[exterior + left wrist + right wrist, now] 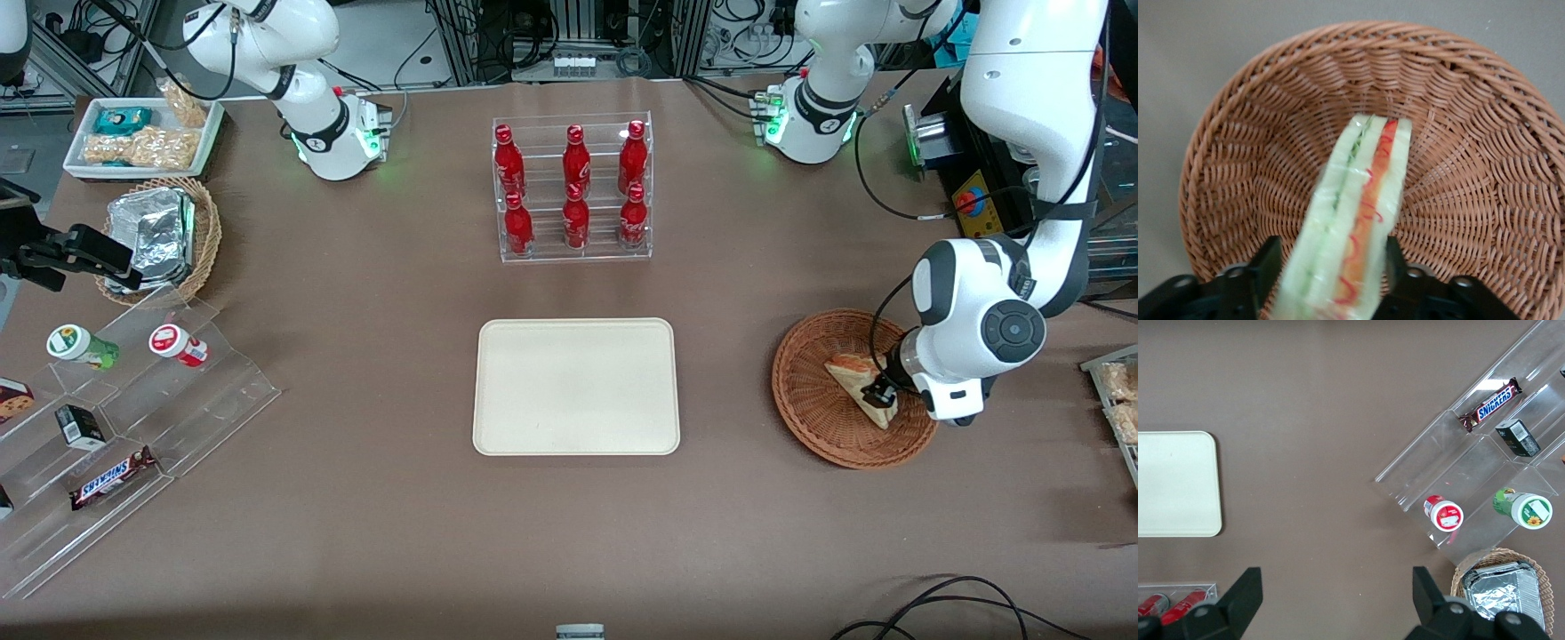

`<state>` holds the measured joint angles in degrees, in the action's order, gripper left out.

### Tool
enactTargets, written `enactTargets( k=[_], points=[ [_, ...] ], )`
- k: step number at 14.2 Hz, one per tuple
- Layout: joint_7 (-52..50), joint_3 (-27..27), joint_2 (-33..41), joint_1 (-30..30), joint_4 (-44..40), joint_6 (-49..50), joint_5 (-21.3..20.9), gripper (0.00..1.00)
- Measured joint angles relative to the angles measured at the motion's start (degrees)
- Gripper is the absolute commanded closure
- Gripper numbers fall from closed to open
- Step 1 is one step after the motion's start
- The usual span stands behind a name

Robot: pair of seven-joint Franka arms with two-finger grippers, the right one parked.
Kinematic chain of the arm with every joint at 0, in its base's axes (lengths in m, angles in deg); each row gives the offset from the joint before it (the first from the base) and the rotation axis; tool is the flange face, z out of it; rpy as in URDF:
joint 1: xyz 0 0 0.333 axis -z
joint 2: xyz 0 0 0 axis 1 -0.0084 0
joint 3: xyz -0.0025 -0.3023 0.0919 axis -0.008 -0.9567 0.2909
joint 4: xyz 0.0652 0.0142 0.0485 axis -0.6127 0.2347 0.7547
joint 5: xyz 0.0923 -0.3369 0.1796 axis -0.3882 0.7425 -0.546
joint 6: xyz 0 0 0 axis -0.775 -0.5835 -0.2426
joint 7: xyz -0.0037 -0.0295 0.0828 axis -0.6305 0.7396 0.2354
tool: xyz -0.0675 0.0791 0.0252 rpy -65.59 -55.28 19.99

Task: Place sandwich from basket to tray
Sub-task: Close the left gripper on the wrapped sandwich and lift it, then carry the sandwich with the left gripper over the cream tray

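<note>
Reddish-brown wicker forms the basket (pixel 831 418), seen at the right of the front frame, level with the cream tray (pixel 576 388) at the centre. The sandwich (pixel 855 378) is found inside the basket, standing on edge, its green and red-orange layers visible in the wrist view (pixel 1361 220). The gripper (pixel 882 393) is lowered into the basket and is closing on the sandwich, one black finger (pixel 1265 270) on either side of it. The tray's surface is seen bare.
</note>
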<state>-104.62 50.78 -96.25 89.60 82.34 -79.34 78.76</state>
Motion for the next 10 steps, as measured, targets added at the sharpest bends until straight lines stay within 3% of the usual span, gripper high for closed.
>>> enactTargets(
  k=[4,7,10],
  points=[
    [-0.7,-0.2,0.1,0.2,-1.5,3.0,0.4,0.89],
    [-0.7,-1.2,0.3,1.0,-8.6,15.0,0.4,0.89],
    [-0.3,-6.0,0.4,1.4,-12.6,18.9,0.5,0.89]
  ],
)
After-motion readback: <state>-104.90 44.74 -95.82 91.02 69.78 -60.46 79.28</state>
